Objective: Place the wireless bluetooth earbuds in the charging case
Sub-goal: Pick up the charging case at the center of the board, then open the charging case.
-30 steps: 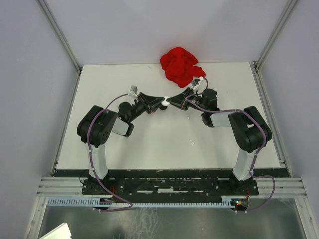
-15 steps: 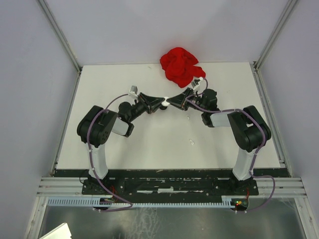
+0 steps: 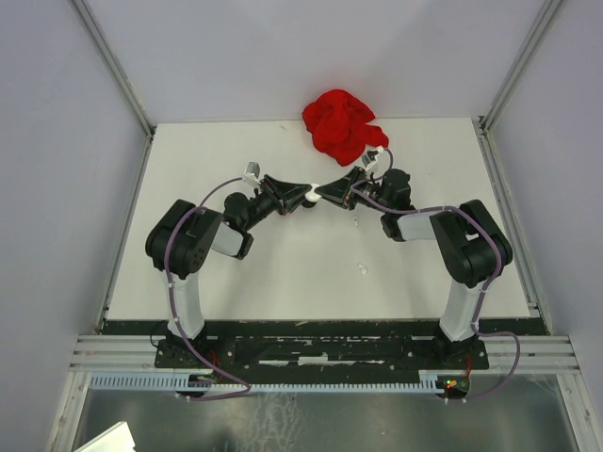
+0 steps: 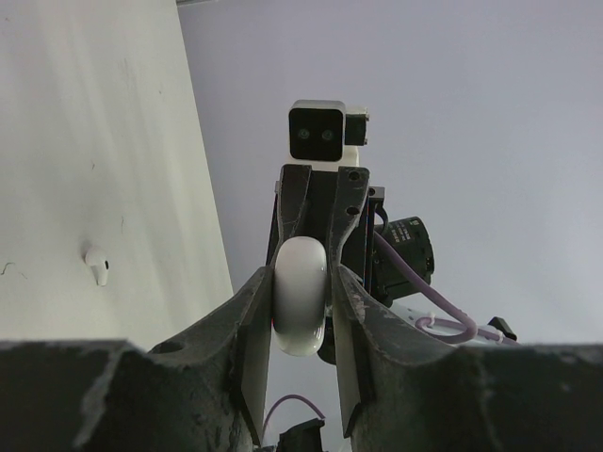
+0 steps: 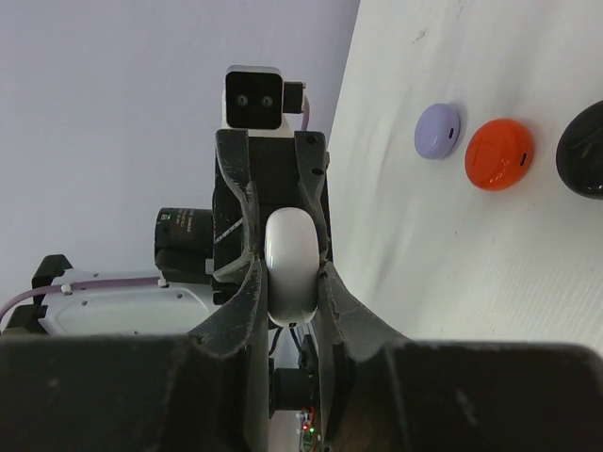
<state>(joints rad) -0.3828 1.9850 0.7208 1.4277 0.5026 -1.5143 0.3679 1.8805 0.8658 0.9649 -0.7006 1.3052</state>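
A white charging case [image 3: 309, 195] is held above the table between both grippers, closed as far as I can tell. My left gripper [image 3: 299, 197] is part open around it from the left and my right gripper [image 3: 321, 192] is shut on it from the right. In the left wrist view the case [image 4: 300, 294] sits between the part-open fingers of my left gripper [image 4: 301, 282]. In the right wrist view the case [image 5: 290, 264] sits clamped in my right gripper [image 5: 287, 273]. Two white earbuds lie on the table. The top view shows two small white earbuds [image 3: 355, 223] [image 3: 361, 269] on the table.
A crumpled red cloth [image 3: 341, 122] lies at the table's back edge. The right wrist view shows a lilac disc [image 5: 438, 130], an orange-red disc [image 5: 499, 153] and a black disc [image 5: 584, 151] in a row on the table. Walls enclose the table on three sides.
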